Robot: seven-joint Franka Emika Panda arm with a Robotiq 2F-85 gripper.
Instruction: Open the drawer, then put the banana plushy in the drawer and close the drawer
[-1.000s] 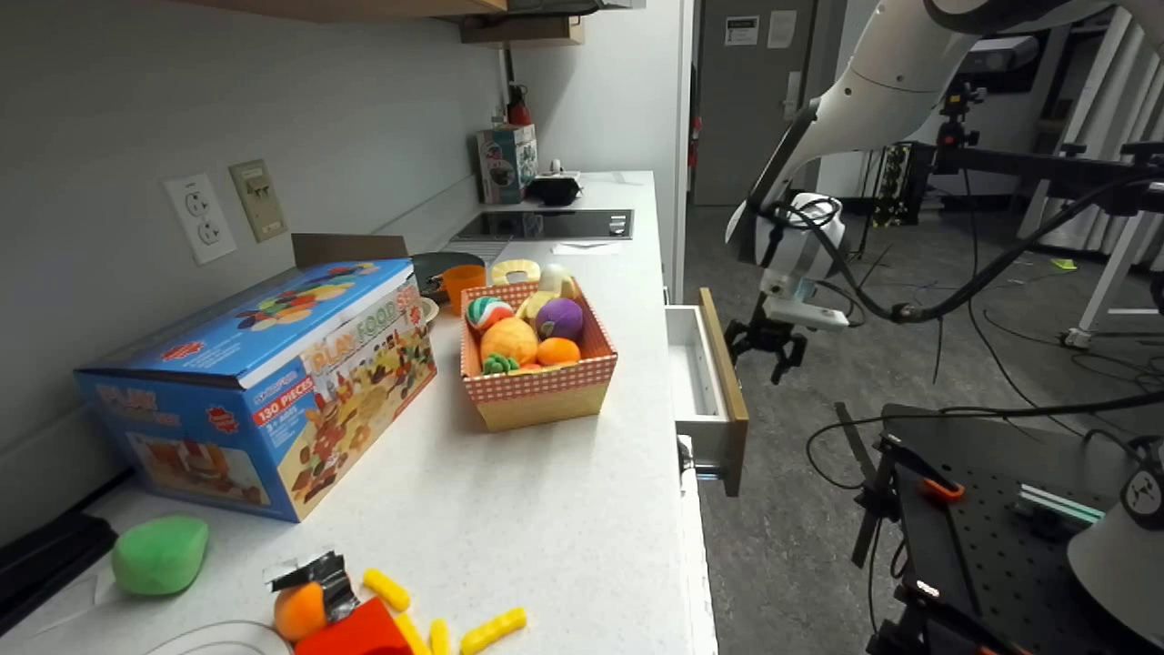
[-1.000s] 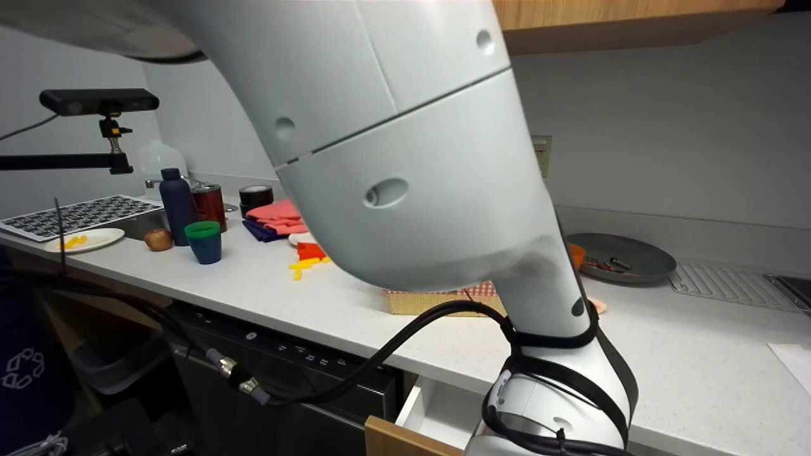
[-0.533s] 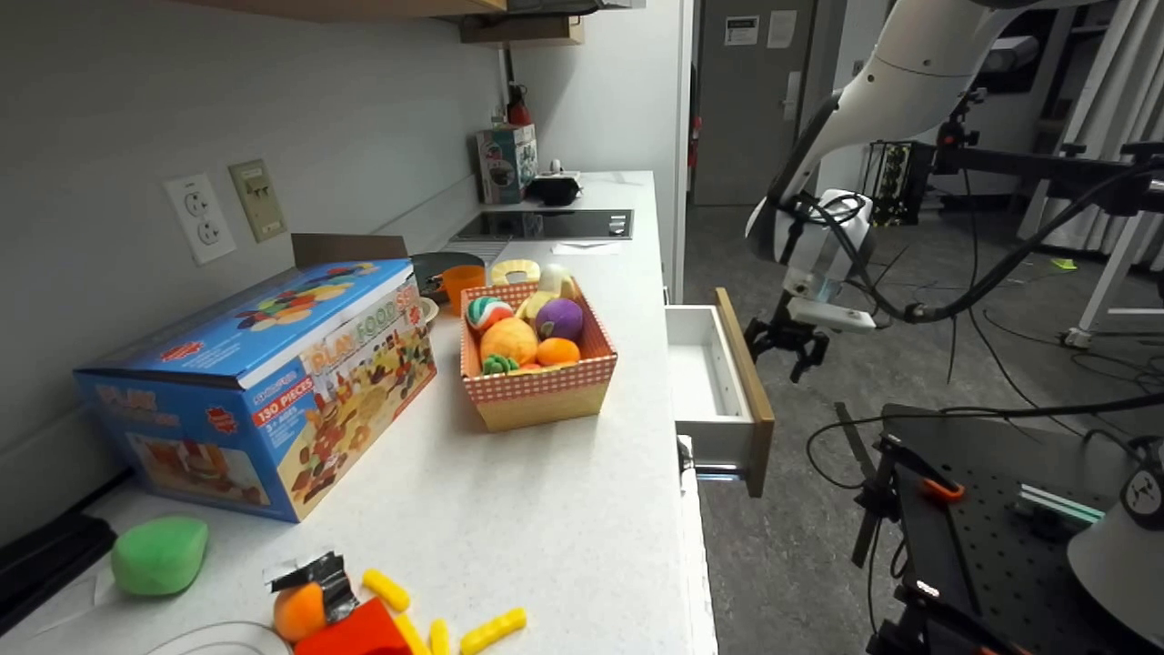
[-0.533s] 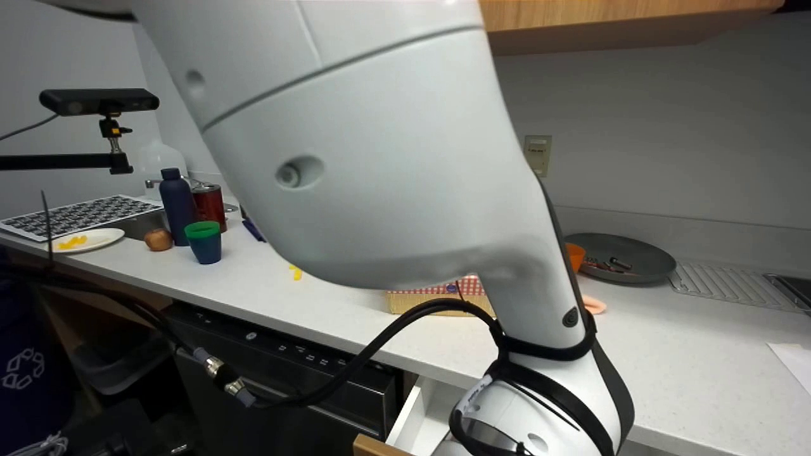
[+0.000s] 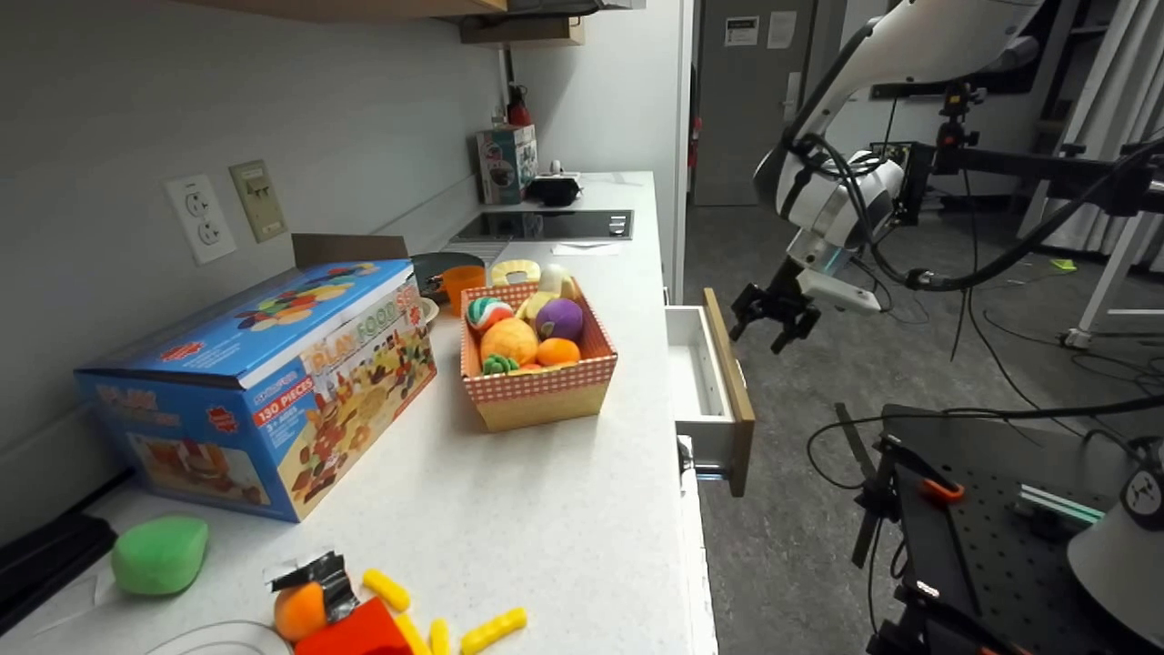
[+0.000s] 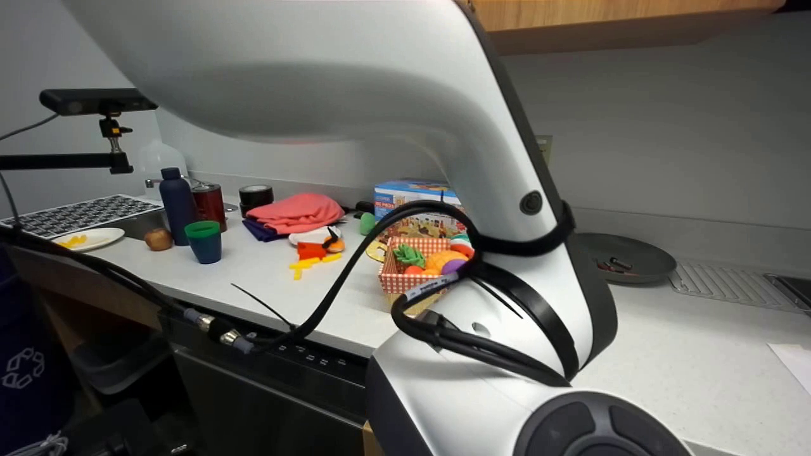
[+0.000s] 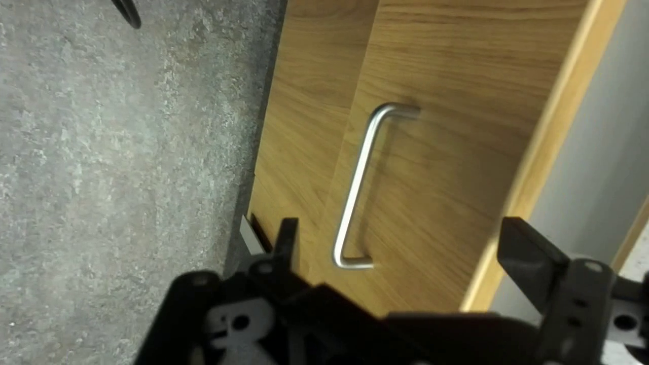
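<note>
From the bottom of an exterior view up through its middle runs the table (image 5: 564, 509); plan your path against its right-hand edge, since you will probably have to rise over it next. The arm (image 6: 456, 114) fills the centre of an exterior view and hides much of what is below the table's edge there, so lean on the wrist view for clearance. The drawer (image 5: 698, 368), right of centre, stands partly out; I judge the opening done or nearly so, and if you want more room, pull straight out without twisting. The basket (image 5: 546, 400) sits upright on the table, mid-frame, left of the drawer. Your tool (image 7: 400, 223) is spread wide and pinches nothing; it is close by the drawer's front, though I cannot tell whether it touches. The handle (image 7: 358, 177), in the middle of the wrist view, is ungripped; back away from it before you lift, or you could nudge the drawer inward. The banana plushy (image 5: 548, 289) is in the basket, at its upper right, just behind the purple toy fruit (image 5: 559, 319); it looks soft, so centre over it and squeeze gently.
</note>
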